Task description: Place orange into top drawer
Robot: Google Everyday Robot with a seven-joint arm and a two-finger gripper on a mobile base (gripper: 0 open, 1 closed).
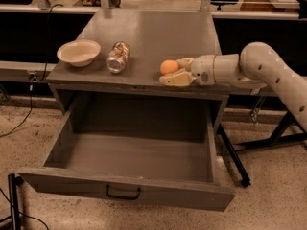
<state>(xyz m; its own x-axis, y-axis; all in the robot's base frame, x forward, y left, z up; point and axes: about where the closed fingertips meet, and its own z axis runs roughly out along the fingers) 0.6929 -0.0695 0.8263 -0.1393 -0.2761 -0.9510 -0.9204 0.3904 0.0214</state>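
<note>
As speckled floor [268, 210] surrounds cabinet [153, 32], gripper [171, 72] flanks orange [169, 66].

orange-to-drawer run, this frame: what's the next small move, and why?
Probably close the hand on the orange. Its fingers look open and flank the orange, which sits on the cabinet top near the front edge, so a grasp seems lined up. The top drawer below is already pulled out.

Round orange [168, 67] on tabletop [153, 32] between hand's [171, 71] spread fingers [177, 79], top drawer [124, 190] pulled out below
</note>
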